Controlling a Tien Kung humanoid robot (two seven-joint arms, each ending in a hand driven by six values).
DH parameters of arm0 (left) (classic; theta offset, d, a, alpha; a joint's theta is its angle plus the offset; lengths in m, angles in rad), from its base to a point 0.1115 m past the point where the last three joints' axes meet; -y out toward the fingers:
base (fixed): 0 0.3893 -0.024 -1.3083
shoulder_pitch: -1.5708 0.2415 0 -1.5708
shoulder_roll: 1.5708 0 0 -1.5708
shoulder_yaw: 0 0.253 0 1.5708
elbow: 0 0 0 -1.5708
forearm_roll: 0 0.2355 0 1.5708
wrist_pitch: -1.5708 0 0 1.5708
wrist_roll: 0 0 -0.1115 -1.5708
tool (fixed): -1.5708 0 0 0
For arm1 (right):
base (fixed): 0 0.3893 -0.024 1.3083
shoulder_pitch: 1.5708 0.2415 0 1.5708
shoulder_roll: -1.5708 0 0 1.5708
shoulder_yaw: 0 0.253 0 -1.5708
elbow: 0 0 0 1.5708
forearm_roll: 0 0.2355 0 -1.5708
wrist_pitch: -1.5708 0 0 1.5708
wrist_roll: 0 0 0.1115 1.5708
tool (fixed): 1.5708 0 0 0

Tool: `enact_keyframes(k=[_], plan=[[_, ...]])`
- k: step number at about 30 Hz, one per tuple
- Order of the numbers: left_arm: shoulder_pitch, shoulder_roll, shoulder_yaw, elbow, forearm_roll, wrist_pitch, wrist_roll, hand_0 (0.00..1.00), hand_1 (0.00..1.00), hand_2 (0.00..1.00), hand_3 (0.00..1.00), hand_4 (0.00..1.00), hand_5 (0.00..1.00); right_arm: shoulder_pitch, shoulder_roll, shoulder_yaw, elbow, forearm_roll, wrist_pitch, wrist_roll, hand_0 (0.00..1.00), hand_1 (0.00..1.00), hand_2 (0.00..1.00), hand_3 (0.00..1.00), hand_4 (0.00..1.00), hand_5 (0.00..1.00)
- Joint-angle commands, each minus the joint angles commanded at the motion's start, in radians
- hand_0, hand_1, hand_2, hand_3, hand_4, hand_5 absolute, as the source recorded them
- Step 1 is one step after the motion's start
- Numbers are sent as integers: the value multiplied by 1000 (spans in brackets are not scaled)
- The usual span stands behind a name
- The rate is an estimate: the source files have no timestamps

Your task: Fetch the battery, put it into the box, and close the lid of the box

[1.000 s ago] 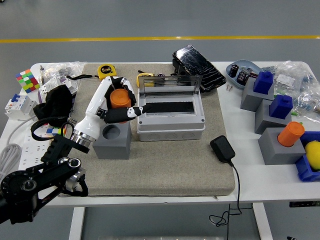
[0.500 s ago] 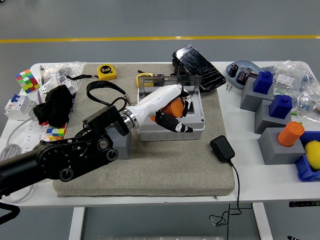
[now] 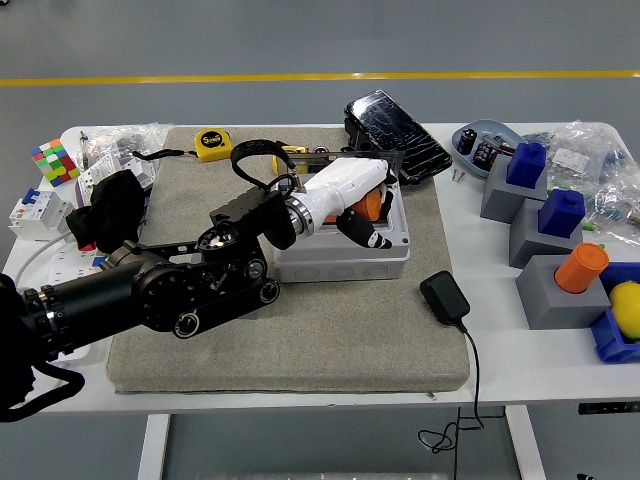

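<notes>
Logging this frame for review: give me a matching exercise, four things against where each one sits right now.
Things:
1. orange battery
2. tape measure
3. black adapter
4. colour cube

Places:
A. far edge of the mat, left of the box
B. on the mat, right of the box's front
C. in the left hand, over the box
D. far left of the table

Pairs: 1-C, 2-A, 3-B, 4-D

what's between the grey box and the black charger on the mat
In the head view, nothing: only bare mat lies between the box and the charger. The left hand is over the box, not in that gap.
</notes>
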Motion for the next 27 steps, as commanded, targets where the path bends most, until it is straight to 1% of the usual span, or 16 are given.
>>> enact_keyframes(k=[5, 6, 8, 11, 12, 17, 18, 21, 23, 24, 27], plan=[[1, -3, 9, 13, 29, -1, -7, 128, 126, 228, 283, 998, 194, 0, 0, 1, 6, -5, -1, 0, 669, 677, 689, 540, 910, 517], [1, -2, 11, 14, 31, 3, -13, 370, 357, 359, 413, 998, 269, 0, 0, 2, 7, -6, -1, 0, 668, 674, 688, 539, 910, 518], [1, 0, 16, 19, 71, 9, -20, 370, 357, 359, 413, 998, 269, 1, 0, 4, 8, -7, -1, 0, 668, 674, 688, 539, 910, 518], [2, -1, 21, 28, 103, 18, -23, 370, 357, 359, 413, 998, 269, 1, 1, 4, 9, -8, -1, 0, 668, 674, 688, 539, 910, 518], [3, -1, 23, 32, 116, 21, -20, 473, 498, 423, 486, 998, 281, 0, 1, 6, 9, -9, -1, 0, 670, 676, 689, 539, 910, 518], [6, 1, 27, 45, 155, 33, -12, 473, 498, 423, 486, 998, 281, 0, 0, 5, 9, -9, -1, 0, 670, 676, 689, 539, 910, 518], [8, 3, 24, 45, 165, 26, -3, 572, 631, 619, 721, 998, 353, 0, 0, 6, 9, -10, -1, 0, 669, 676, 689, 539, 909, 517], [15, 10, 10, 36, 173, 20, 4, 572, 631, 619, 721, 998, 353, -1, 1, 7, 10, -10, -1, 0, 669, 676, 689, 539, 909, 517], [28, 23, -23, 3, 173, 16, 8, 572, 631, 619, 721, 998, 353, -2, 2, 12, 10, -12, -1, 0, 669, 676, 689, 539, 909, 517], [34, 30, -40, -16, 170, 17, 5, 484, 627, 636, 740, 998, 428, -3, 2, 13, 10, -12, -1, 0, 668, 675, 688, 539, 909, 517], [55, 50, -95, -82, 164, 28, -7, 484, 627, 636, 740, 998, 428, -6, 3, 18, 8, -13, 0, 0, 668, 675, 688, 539, 909, 517]])
